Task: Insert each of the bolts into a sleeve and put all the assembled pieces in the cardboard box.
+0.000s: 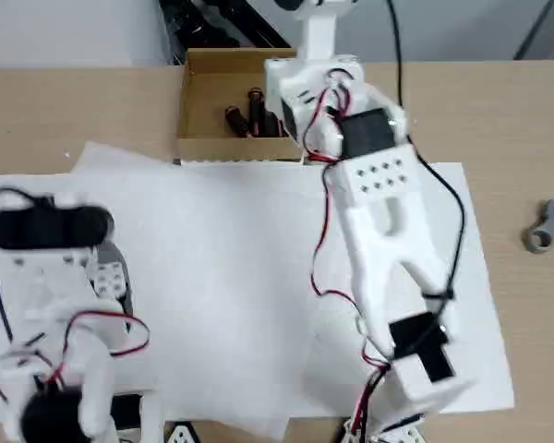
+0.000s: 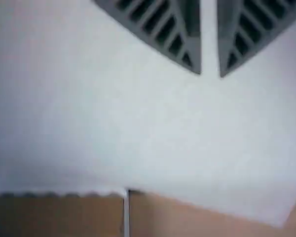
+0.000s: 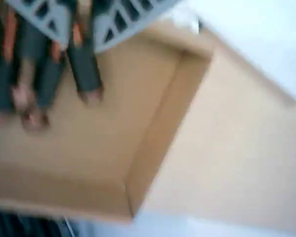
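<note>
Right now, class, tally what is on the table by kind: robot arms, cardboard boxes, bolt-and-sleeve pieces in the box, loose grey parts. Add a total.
Robot arms: 2
Cardboard box: 1
Bolt-and-sleeve pieces in the box: at least 3; an arm covers part
Loose grey part: 1
Total: at least 7

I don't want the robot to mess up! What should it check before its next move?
1. Is the right gripper over the box? Ok.
2. Are the pieces lying inside the box? Ok.
3. Is the right gripper holding a piece? Cannot tell.
4. Is the left gripper empty, over the paper? Ok.
5. Is the grey part clear of both arms? Ok.
</note>
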`<control>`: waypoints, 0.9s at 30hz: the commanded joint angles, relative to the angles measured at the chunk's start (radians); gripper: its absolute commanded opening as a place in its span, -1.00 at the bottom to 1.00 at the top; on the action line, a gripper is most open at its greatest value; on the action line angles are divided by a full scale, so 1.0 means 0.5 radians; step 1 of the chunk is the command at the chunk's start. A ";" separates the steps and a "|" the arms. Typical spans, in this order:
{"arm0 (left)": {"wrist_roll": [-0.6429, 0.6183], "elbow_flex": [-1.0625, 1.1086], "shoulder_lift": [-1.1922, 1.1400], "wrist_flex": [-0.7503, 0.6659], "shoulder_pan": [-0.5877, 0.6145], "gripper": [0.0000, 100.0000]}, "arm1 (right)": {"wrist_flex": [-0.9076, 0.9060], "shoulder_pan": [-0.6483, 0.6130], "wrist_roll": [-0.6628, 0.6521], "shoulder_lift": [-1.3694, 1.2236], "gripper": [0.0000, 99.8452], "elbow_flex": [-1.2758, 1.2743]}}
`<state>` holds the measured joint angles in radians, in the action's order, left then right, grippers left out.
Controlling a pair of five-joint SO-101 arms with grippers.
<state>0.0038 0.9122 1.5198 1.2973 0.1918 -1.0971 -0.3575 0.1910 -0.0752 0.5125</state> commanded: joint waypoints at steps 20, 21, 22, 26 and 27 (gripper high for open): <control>0.273 0.910 0.571 -0.110 0.009 -0.99 | -1.076 0.336 -0.021 1.656 -0.97 -1.037; 0.270 0.947 0.571 -0.138 0.009 -0.99 | -1.039 0.339 -0.021 1.766 -0.97 -1.200; 0.270 0.993 0.571 -0.163 0.009 -0.99 | -0.993 0.339 -0.021 1.886 -0.97 -1.359; 0.270 1.165 0.571 -0.301 0.012 -0.99 | -0.707 0.342 -0.012 2.371 -0.98 -2.044; 0.270 1.198 0.571 -0.328 0.012 -0.99 | -0.634 0.342 -0.012 2.503 -0.98 -2.213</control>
<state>0.1343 1.4860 1.7960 1.1899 0.1918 -1.5113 -0.1949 0.1926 1.0050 -0.3728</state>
